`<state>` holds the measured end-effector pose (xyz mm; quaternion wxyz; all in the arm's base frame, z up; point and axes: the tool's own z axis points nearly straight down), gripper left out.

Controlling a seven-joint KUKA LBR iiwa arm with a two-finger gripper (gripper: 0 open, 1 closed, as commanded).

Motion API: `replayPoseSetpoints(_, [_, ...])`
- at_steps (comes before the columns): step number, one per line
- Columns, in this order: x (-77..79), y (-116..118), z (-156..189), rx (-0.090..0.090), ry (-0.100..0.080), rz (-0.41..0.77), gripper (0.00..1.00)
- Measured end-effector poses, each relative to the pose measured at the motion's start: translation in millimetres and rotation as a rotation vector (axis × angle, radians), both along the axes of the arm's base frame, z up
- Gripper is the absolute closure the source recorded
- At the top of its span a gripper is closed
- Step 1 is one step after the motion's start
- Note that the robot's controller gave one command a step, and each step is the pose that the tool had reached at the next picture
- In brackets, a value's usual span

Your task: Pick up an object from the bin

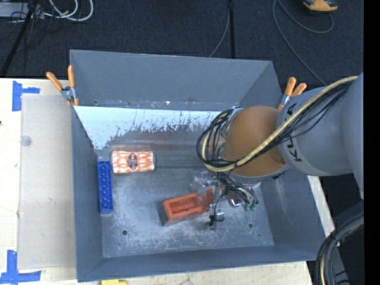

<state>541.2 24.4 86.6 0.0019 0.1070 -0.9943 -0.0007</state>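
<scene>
Grey bin (172, 88), few things in it. Far left on the floor: long blue toy brick (105, 187), lying along the left wall, upright end to end, nothing on it. Just right of its top end: small wrapped packet (133, 161), orange and white, flat against the foot of the back wall, apart from the brick. Middle of floor, lower: orange-red block (183, 208), oblong, lying tilted with its right end higher in the view, well apart from packet and brick. Right of that: gripper (212, 209), low in the bin at the block's right end, touching it or just beside it, cannot tell which. Cannot tell how far the gripper is open, or whether it has anything; the block lies on the floor, not lifted. Above and right: the arm's orange cover (255, 141) with looped cables, arm coming in over the right wall. Step, as a judgement: the approach-and-grasp stage on the orange-red block, pick not yet done. Next move likely calls for closing across the block's narrow width at that end, then a straight lift clear of the walls; a grip so close to one end could let the block swing or slip.
</scene>
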Motion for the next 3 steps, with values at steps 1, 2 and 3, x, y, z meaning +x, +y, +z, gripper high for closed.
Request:
replayPoseSetpoints(1, [-3.5, 14, -16, -0.002, -0.017, 0.2, 1.0])
replayPoseSetpoints(2, [-3.5, 14, -16, -0.002, -0.017, 0.199, 1.0])
replayPoseSetpoints(3, [4.0, 17, 178, -0.002, -0.018, 0.211, 1.0])
